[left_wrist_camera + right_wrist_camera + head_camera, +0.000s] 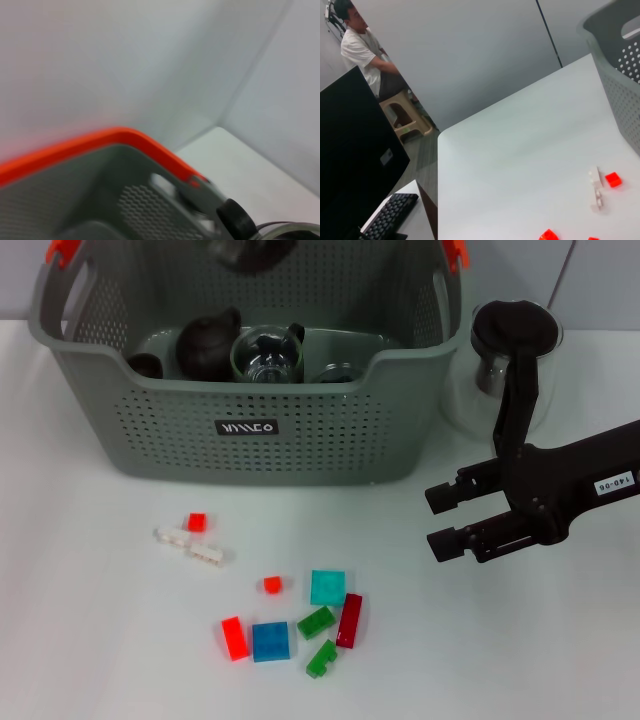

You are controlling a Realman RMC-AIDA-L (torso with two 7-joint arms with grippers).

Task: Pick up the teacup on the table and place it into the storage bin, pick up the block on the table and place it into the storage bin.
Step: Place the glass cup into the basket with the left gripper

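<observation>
Blocks (pixel 290 625) lay scattered on the table (pixel 90 640) in front of the bin (pixel 250 430), none yet inside; tea ware already sat in the bin, but the cup step was not yet done. The right gripper (pixel 440 520), jaws parted and empty, hovered right of the blocks, well apart. The left gripper was out of view.

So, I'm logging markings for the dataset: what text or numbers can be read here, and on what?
"140-06", seen upside down: white sticker on the right arm.
White logo on the bin's black label: stylised, not readable.
Nothing else carries readable text.
</observation>
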